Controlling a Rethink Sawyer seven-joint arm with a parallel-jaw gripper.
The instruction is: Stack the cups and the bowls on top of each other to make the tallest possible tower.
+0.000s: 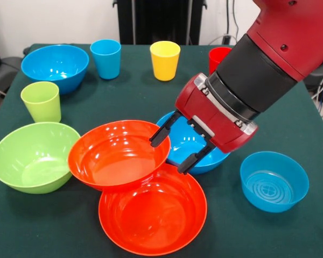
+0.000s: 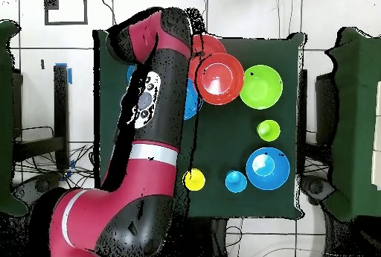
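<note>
Bowls crowd the bench (image 1: 124, 97) under the end effector (image 1: 174, 149), whose open fingers hover by the rim of a tilted orange bowl (image 1: 118, 155) leaning on a 2nd orange bowl (image 1: 152, 216), beside a blue bowl (image 1: 175, 141), green bowl (image 1: 33, 157) farther off.

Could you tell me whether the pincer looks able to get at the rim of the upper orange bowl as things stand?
Probably yes. The pincer is open and sits right at the near edge of the upper orange bowl, which rests tilted on the lower orange bowl; nothing stands between them.
</note>
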